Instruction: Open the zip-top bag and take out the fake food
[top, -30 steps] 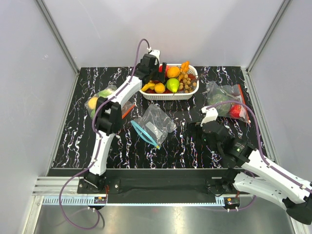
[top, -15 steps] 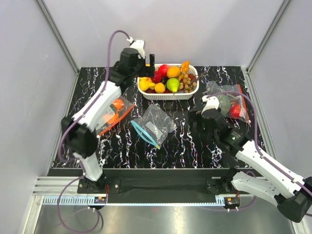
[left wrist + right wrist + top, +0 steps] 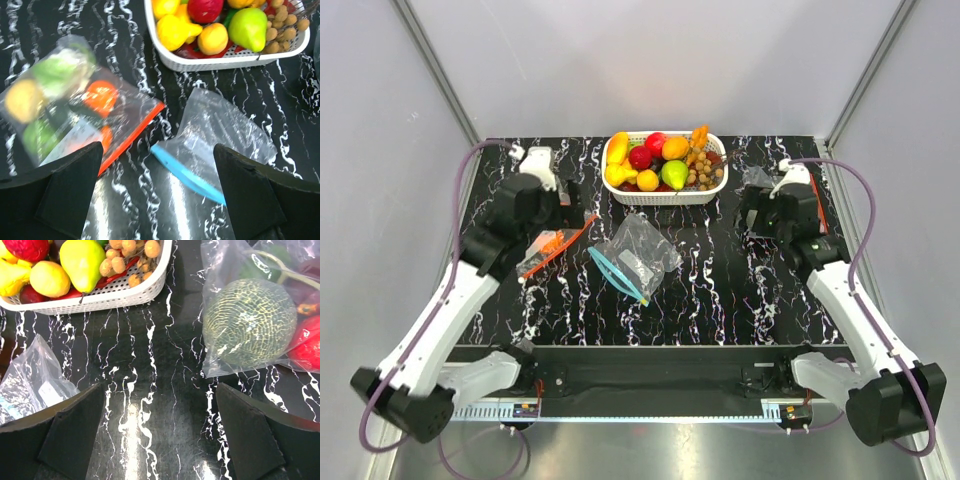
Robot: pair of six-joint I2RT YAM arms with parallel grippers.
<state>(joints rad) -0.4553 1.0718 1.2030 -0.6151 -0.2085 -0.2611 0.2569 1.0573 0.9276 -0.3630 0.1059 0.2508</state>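
Bag (image 3: 638, 252) lies crumpled mid-table, zip (image 3: 616, 272) at its near-left edge. You'll find it on the same spot as a second ago. Red fruit (image 3: 640, 157) and tan balls (image 3: 704, 171) sit in the basket (image 3: 665, 197) just behind it, among the other fruit.

What changed for you:
- Left arm was reaching over the basket a second ago. It has since swung back to the left side of the table (image 3: 720, 295).
- Left gripper (image 3: 157, 150) now hangs above the gap between the bag and the left orange-zip bag (image 3: 65, 110).
- Right arm has left the near centre for the right side. Right gripper (image 3: 160, 390) hovers just beside the right orange-zip bag (image 3: 250, 325).

Both pincers: fingers spread wide, well above the table, touching neither bag.
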